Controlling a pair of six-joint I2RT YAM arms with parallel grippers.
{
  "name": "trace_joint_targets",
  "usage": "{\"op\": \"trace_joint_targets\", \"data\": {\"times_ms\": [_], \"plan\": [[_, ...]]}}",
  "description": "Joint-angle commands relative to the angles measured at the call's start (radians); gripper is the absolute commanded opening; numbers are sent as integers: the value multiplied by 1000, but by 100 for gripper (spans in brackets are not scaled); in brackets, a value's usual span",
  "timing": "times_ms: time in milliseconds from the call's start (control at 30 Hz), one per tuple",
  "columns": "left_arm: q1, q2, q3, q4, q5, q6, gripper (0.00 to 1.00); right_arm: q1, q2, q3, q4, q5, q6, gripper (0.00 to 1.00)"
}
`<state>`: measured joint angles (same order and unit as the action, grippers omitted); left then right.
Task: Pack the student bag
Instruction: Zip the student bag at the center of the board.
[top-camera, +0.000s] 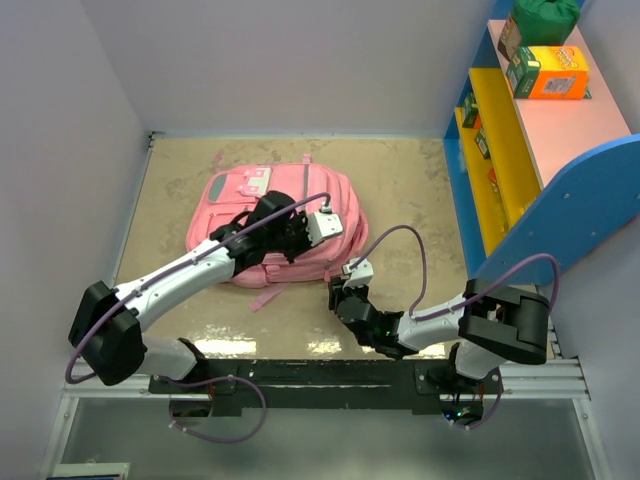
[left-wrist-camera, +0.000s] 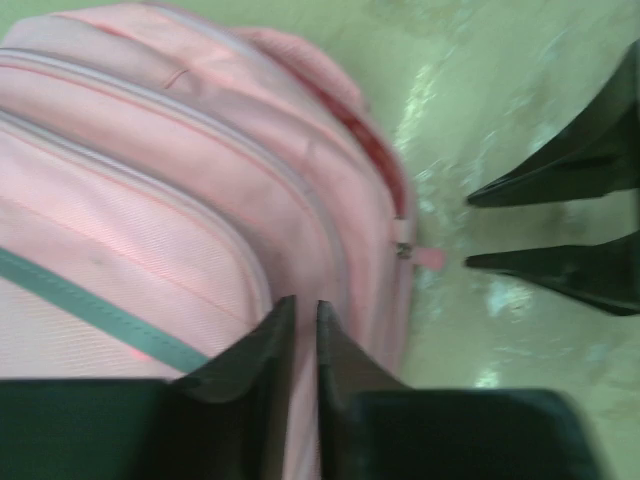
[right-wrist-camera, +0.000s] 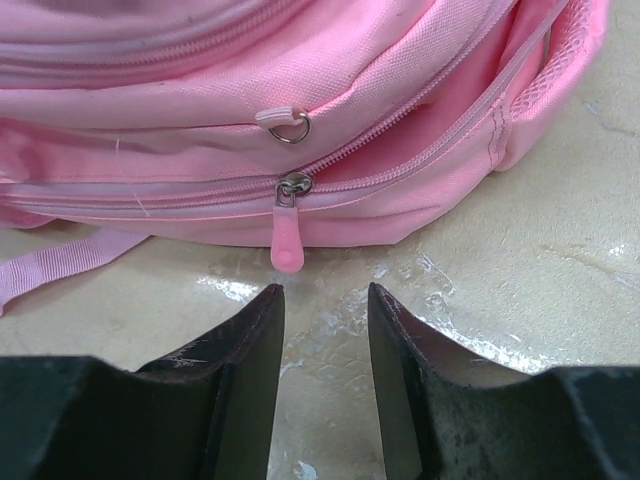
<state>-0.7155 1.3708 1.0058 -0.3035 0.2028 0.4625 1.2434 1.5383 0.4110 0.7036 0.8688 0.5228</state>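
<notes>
Left side: bare bench (top-camera: 170, 170) runs between the left wall (top-camera: 60, 150) and the bag (top-camera: 240, 195); that gap is narrow.

The bag lies flat, centre-left on the bench, close to the back wall. Its near edge faces the arms and a strap (top-camera: 265, 298) trails off that edge onto the bench.

Our left hand (top-camera: 290, 235) hangs over the bag's near-right part. In the left wrist view the fingers (left-wrist-camera: 280, 345) are pinched to a slit over pink fabric, and we see nothing held between them.

Our right hand (top-camera: 345, 285) sits low on the bench, just off the bag's near-right corner. Its fingers (right-wrist-camera: 250, 350) are spread apart. A pink zip pull (right-wrist-camera: 287, 245) hangs off the bag's side just ahead of the gap, not touching either finger.

Right of the bag there is a wide strip of bare bench up to the blue and yellow shelf (top-camera: 500, 150), the most free room we have.
</notes>
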Motion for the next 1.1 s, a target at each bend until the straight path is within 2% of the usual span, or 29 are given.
{"op": "trace_joint_targets", "data": {"times_ms": [0,67,200,267,300,333,700,800,833,900,933,1000,1033,1067], "plan": [[1,-70,73,-48,92,-16,31,5,13,29,23,21,3,43],[1,-76,65,-49,63,-16,45,5,17,31,28,22,6,43],[1,-78,40,-5,0,-7,53,5,23,37,28,22,9,43],[1,-76,28,18,-49,-5,73,5,22,38,28,21,11,43],[1,-72,25,44,-68,-4,91,5,22,38,28,19,9,43],[2,-65,17,49,-83,1,100,4,20,40,24,19,8,43],[1,-10,-81,225,-200,93,100,7,31,55,13,18,9,41],[2,14,-88,253,-224,103,91,5,28,54,11,18,14,41],[1,19,-90,259,-227,102,83,5,25,51,11,19,16,41],[1,31,-88,265,-229,99,75,5,22,45,11,22,20,41],[1,36,-85,262,-236,94,64,5,19,42,11,22,20,41],[5,47,-81,262,-244,90,50,5,16,38,11,21,26,41],[7,50,-79,257,-244,93,31,5,17,38,11,21,28,41],[7,54,-78,254,-244,93,21,5,16,37,10,21,31,41]]}}
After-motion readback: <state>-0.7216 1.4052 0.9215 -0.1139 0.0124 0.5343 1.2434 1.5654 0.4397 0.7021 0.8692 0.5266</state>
